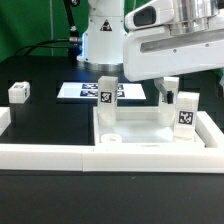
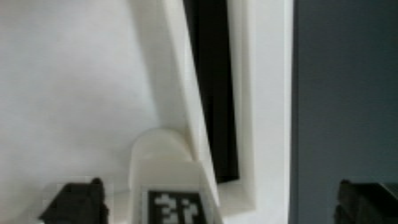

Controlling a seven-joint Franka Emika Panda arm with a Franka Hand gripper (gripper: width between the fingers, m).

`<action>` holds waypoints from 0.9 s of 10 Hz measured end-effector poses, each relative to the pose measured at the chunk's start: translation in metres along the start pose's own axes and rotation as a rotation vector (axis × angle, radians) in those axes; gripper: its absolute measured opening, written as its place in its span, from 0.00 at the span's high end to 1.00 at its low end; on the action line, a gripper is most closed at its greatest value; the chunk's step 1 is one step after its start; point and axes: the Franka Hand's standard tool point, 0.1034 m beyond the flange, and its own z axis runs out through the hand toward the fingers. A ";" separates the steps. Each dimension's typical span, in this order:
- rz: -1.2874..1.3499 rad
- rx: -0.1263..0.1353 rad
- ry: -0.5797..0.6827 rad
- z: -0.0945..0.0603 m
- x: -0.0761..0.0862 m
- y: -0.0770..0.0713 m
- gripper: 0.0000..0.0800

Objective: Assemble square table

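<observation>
**Square table, partly built.** The tabletop (image 1: 135,126) lies flat on the counter (image 1: 50,120), near side, toward the exterior view's right, hemmed by the border wall (image 1: 60,153). A far-left leg (image 1: 107,90) and a near-right leg (image 1: 186,112) stand on it. A third leg (image 1: 171,92) stands at the far right; the near-right one sits between my claw's (image 2: 217,203) parted, untouching fingers. A spare leg (image 1: 18,92) rests far left. I judge the parts light, rigid and slick, so I would grip a leg across its flat sides. No containers appear.

The square plastic tabletop slab (image 1: 140,128) at lower centre was white, the flat table (image 1: 50,125) black; the short centre leg (image 1: 106,92) was white, black-and-white tagged.
</observation>
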 end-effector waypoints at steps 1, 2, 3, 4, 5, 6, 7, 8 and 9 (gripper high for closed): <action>0.001 -0.002 0.000 0.001 -0.001 0.001 0.19; 0.001 -0.002 0.000 0.001 -0.001 0.001 0.19; 0.033 -0.012 -0.018 0.000 -0.002 0.002 0.19; 0.076 -0.051 -0.036 -0.005 0.006 0.003 0.19; 0.105 -0.069 -0.034 -0.005 0.011 0.002 0.19; 0.143 -0.079 -0.037 0.001 0.012 0.002 0.19; 0.173 -0.083 -0.046 0.007 0.008 0.002 0.19; 0.176 -0.085 -0.043 0.009 0.008 0.005 0.19; 0.181 -0.087 -0.041 0.011 0.009 0.008 0.19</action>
